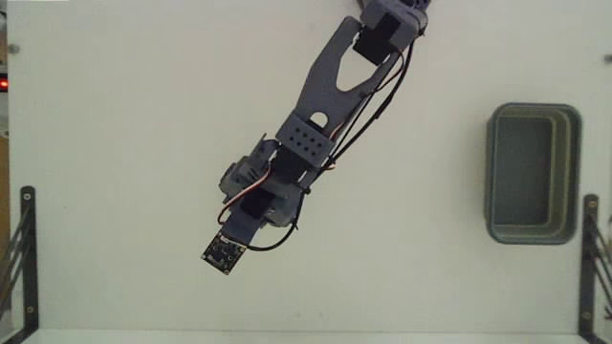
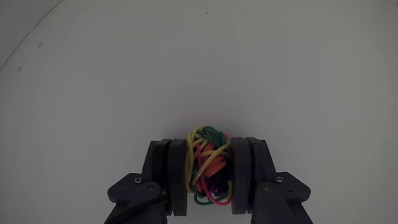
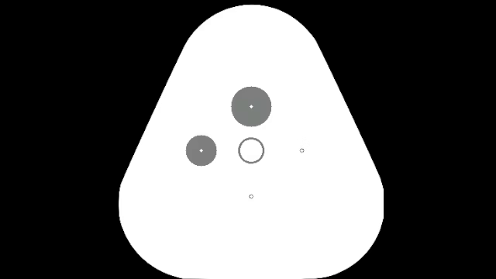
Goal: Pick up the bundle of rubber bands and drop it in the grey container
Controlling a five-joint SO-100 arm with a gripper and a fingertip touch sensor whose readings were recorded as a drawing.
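Gripping: the dark two-finger gripper [image 2: 209, 155] is pinching the small roundish bundle of thin rubber bands [image 2: 208, 165], yellow, green, red and orange strands, between its two flat pads [image 2: 179, 174].
Jaws: drawn in against both sides of the bundle, which fills the gap between them (the pads touch it left and right in the wrist view).
Bundle's place: between the fingertips, bulging a little past them toward the white table [image 2: 199, 68]; whether it touches the surface I cannot tell.
Arm: the grey jointed plastic arm [image 1: 330, 81] reaches from the top edge of the fixed view down and to the left, with thin dark cables along it.
Camera board: a small black square circuit board [image 1: 223, 254] sits at the arm's lower end in the fixed view (it hides the fingertips and the bundle there).
Container: the grey-green rectangular plastic tub with rounded corners and a thick rim [image 1: 533, 113] stands well apart from the gripper, off to the right of the arm in the fixed view, near the table's right edge.
Brackets: black metal frames [image 1: 21, 258] stand at the table's left and right edges, both away from the gripper.
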